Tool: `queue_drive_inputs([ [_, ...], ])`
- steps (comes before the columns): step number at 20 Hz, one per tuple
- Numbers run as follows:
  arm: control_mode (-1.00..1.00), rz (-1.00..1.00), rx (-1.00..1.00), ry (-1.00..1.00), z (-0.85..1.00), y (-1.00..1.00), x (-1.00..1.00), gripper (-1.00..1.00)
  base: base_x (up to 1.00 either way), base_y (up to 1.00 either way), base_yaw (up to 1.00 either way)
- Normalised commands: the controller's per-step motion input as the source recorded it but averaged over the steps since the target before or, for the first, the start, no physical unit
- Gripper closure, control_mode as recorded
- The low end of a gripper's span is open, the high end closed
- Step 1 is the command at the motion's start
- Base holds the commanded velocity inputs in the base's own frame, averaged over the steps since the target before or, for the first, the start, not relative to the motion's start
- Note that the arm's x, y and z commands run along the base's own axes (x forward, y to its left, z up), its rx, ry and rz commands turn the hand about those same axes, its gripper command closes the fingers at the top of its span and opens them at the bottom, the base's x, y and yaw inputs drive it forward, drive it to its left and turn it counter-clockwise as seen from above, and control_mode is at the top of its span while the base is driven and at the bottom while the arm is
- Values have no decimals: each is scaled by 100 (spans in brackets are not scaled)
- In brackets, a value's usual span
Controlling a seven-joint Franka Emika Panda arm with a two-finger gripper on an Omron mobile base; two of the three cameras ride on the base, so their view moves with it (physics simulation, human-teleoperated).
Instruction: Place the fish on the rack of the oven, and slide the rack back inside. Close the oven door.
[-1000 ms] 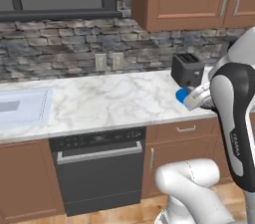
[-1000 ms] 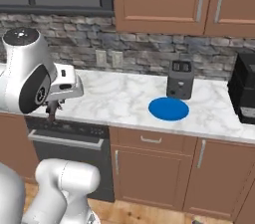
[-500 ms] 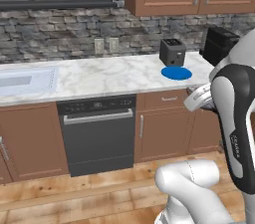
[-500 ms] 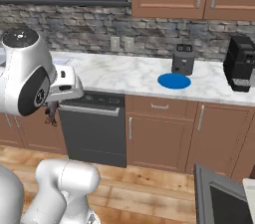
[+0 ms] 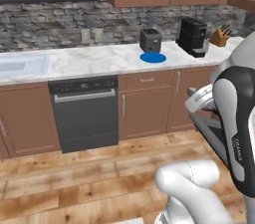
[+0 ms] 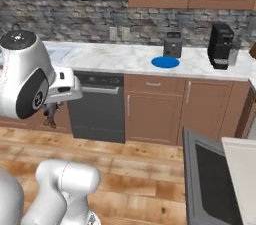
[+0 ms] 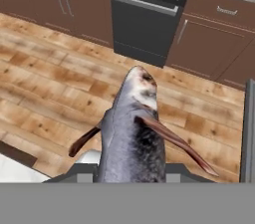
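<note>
In the hand view, the grey fish [image 7: 132, 128] juts out from between the fingers of my gripper [image 7: 132, 169], which is shut on it, nose pointing away over the wood floor. From the right base view the gripper [image 6: 51, 109] hangs under the arm at the left, with the fish [image 6: 49, 118] a small dark shape beneath it. The oven door [image 6: 215, 179] lies open and flat at the lower right, its dark window facing up. The pale rack [image 6: 243, 169] shows just beyond it at the right edge. The oven's body is out of view. The door [image 5: 209, 129] also shows behind my arm in the left base view.
A blue plate [image 6: 165, 62] lies on the marble counter [image 6: 125, 56] in front of a toaster [image 6: 173, 45], with a black coffee machine [image 6: 220, 46] to its right. A black dishwasher [image 6: 96, 106] sits under the counter. Wood floor [image 6: 140, 169] lies between me and the cabinets.
The whole picture has shifted: the base has backed away from the counter and swung right, bringing the open oven door and rack into view. The fish stays in the gripper.
</note>
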Motion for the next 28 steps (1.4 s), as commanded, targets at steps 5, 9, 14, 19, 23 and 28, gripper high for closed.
queue_drive_inputs([
  [5, 100, 0, 0, 0, 0, 0, 0, 100, -81, -71, -18],
  [9, 100, 0, 0, 0, 0, 0, 0, 100, -80, -79, -20],
  [14, 100, 0, 0, 0, 0, 0, 0, 100, -100, -71, -18],
  [19, 100, 0, 0, 0, 0, 0, 0, 100, -100, -47, -22],
  [23, 100, 0, 0, 0, 0, 0, 0, 100, -100, -30, -17],
  [28, 100, 0, 0, 0, 0, 0, 0, 100, -100, -31, -24],
])
